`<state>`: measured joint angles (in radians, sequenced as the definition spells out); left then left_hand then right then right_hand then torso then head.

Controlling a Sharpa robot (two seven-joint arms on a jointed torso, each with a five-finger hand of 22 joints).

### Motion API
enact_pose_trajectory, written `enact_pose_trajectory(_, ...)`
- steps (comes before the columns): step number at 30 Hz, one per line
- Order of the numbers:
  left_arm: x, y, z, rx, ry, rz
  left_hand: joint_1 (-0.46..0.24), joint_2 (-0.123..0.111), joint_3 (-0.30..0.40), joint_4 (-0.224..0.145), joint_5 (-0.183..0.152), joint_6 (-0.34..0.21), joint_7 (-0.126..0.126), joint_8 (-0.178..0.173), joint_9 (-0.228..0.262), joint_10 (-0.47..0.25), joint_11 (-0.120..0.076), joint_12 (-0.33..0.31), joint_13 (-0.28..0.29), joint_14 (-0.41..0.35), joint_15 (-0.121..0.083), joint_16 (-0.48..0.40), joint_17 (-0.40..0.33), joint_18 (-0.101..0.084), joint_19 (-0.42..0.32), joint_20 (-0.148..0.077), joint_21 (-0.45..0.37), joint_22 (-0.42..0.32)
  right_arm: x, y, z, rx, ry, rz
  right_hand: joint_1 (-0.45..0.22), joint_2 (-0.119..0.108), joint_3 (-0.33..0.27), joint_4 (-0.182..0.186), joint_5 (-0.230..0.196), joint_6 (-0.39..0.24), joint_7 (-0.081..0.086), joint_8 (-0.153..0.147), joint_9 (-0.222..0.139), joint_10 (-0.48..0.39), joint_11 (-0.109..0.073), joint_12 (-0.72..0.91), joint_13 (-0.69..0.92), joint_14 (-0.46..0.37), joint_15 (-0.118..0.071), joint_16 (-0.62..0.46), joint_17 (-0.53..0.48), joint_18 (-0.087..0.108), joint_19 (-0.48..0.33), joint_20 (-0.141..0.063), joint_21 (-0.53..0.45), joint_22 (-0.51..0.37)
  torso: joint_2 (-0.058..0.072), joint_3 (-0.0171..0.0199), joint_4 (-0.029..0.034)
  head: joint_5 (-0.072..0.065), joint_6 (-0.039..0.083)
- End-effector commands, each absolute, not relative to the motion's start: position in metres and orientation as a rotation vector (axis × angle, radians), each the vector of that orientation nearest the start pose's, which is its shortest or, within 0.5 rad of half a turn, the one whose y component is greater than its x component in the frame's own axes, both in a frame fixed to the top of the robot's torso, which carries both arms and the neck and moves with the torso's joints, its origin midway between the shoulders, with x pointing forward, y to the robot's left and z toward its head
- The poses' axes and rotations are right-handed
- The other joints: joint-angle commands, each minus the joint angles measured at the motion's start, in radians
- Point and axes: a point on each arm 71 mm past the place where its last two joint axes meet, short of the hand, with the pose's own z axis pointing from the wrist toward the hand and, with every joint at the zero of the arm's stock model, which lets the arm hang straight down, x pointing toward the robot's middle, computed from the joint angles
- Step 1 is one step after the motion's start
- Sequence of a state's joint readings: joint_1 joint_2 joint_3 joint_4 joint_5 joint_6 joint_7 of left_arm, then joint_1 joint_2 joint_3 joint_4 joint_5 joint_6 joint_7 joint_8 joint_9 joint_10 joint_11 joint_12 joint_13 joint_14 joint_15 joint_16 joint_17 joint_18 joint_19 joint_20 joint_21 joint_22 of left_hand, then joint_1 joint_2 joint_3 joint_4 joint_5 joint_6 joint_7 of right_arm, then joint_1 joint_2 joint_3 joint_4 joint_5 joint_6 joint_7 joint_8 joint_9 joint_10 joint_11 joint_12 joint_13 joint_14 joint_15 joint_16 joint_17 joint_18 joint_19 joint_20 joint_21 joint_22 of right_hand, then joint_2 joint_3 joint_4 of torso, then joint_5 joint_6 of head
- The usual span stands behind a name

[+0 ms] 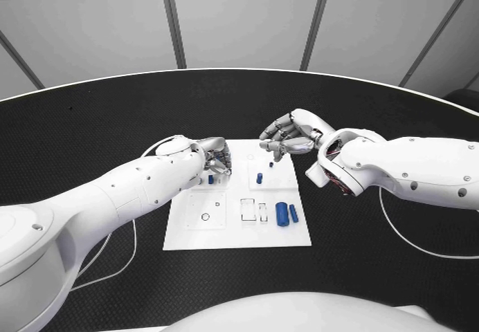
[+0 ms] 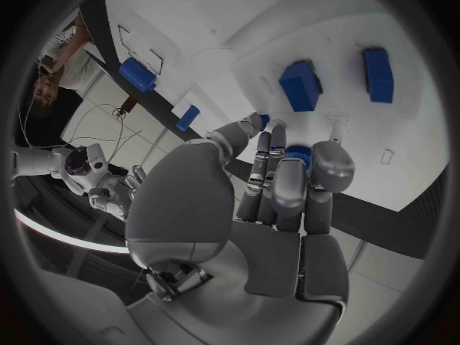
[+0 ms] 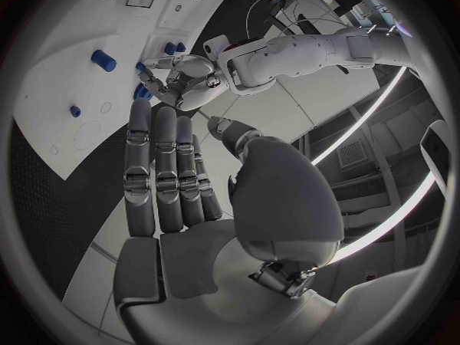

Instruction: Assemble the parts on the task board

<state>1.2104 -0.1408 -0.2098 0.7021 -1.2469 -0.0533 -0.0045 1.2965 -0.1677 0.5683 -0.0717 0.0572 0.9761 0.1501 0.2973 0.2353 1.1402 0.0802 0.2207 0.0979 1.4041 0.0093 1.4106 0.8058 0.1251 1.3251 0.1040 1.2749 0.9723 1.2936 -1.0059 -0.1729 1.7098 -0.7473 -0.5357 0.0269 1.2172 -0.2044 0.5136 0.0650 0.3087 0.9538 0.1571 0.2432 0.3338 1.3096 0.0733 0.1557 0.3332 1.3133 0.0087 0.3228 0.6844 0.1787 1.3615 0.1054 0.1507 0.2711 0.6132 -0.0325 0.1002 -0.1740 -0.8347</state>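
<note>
1. I find no brand, label or legible writing on any item in my views.
2. The task board is a flat, smooth white rectangular plate lying at the middle of the black table, whose surface has a fine woven texture. The board carries shallow outlined recesses: rectangular ones near its middle and small round ones toward its left.
3. Two blue cylindrical parts lie side by side on the near right of the board, touching or almost so. A smaller blue part stands further back near the board's middle, and another small blue part stands at the far left edge, just beside the left hand.
4. The left hand, silver metal with smooth rounded segments, sits over the far left corner of the board. In the left wrist view its fingers are drawn close together with a blue round part at their tips; I cannot tell whether it is gripped.
5. The right hand hovers over the far edge of the board, fingers curled downward in the head view. In the right wrist view its fingers lie straight and close together, holding nothing.
</note>
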Motion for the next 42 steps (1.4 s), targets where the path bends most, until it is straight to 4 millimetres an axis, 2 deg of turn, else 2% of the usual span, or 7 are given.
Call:
enact_pose_trajectory(1,0.5648,0.0525,-0.2650,0.228,1.997,-0.614,0.012,0.003,0.012,-0.003,-0.001,0.008,-0.001,-0.005,0.001,0.008,0.003,-0.005,-0.002,0.005,-0.005,-0.005,0.005,-0.010,0.005,0.001,0.004,0.001,0.4515,-0.2387,-0.1724,0.521,1.634,0.951,0.010,0.001,0.005,0.000,0.006,-0.001,-0.002,0.007,0.001,-0.007,-0.002,0.004,0.001,-0.001,-0.002,-0.007,0.001,0.002,0.003,0.001,0.003,-0.001,0.000,0.0001,0.0001,-0.002,-0.001)
enact_pose_trajectory(7,0.5652,0.0513,-0.2647,0.227,1.995,-0.612,0.014,-0.001,0.019,-0.007,-0.001,0.007,0.000,-0.008,0.001,0.009,0.004,-0.009,-0.002,0.006,-0.004,-0.004,0.009,-0.010,0.004,0.000,0.004,0.001,0.4514,-0.2385,-0.1723,0.521,1.634,0.951,0.010,0.001,0.005,0.000,0.006,-0.001,-0.002,0.007,0.001,-0.007,-0.002,0.004,0.001,-0.001,-0.002,-0.007,0.001,0.002,0.003,0.001,0.003,-0.001,0.000,0.0004,-0.0010,-0.004,-0.001)
enact_pose_trajectory(18,0.5659,0.0515,-0.2649,0.225,1.999,-0.605,0.020,-0.008,0.036,-0.018,-0.001,0.002,0.005,-0.015,0.001,0.010,0.007,-0.018,-0.003,0.009,-0.002,0.001,0.025,-0.010,0.003,0.001,0.004,0.000,0.4513,-0.2380,-0.1721,0.520,1.633,0.952,0.010,0.001,0.005,0.000,0.006,-0.001,-0.002,0.007,0.001,-0.007,-0.002,0.004,0.001,-0.001,-0.002,-0.007,0.001,0.002,0.003,0.001,0.003,-0.001,-0.001,-0.0002,0.0007,-0.009,-0.004)
enact_pose_trajectory(24,0.5653,0.0501,-0.2655,0.231,2.010,-0.607,0.021,-0.014,0.043,-0.023,-0.002,-0.004,0.006,-0.021,0.000,0.015,0.008,-0.020,-0.002,0.006,-0.001,-0.002,0.009,-0.010,0.002,0.002,0.004,0.000,0.4513,-0.2376,-0.1721,0.520,1.634,0.953,0.010,0.001,0.005,0.000,0.006,-0.001,-0.002,0.007,0.001,-0.007,-0.002,0.004,0.001,-0.001,-0.002,-0.007,0.001,0.002,0.003,0.001,0.003,-0.001,-0.001,-0.0011,0.0004,-0.009,-0.006)
enact_pose_trajectory(31,0.5656,0.0499,-0.2653,0.231,2.008,-0.608,0.020,-0.015,0.059,-0.030,-0.002,-0.031,0.003,-0.044,-0.006,0.049,0.000,-0.013,0.006,0.005,-0.006,-0.003,0.001,-0.011,0.006,0.001,0.010,0.010,0.4514,-0.2373,-0.1721,0.519,1.634,0.953,0.010,0.001,0.005,0.000,0.006,-0.001,-0.002,0.007,0.001,-0.007,-0.002,0.004,0.001,-0.001,-0.002,-0.007,0.001,0.002,0.003,0.001,0.003,-0.001,0.000,-0.0004,0.0009,-0.011,-0.008)
enact_pose_trajectory(42,0.5655,0.0489,-0.2655,0.233,2.012,-0.609,0.020,-0.015,0.061,-0.031,-0.002,-0.032,0.003,-0.047,-0.006,0.052,0.000,-0.013,0.007,0.007,-0.007,-0.001,0.009,-0.012,0.007,0.000,0.011,0.011,0.4516,-0.2370,-0.1721,0.519,1.634,0.954,0.010,0.001,0.005,0.000,0.006,-0.001,-0.002,0.007,0.001,-0.007,-0.002,0.004,0.001,-0.001,-0.002,-0.007,0.001,0.002,0.003,0.001,0.003,-0.001,-0.001,0.0000,0.0007,-0.012,-0.010)
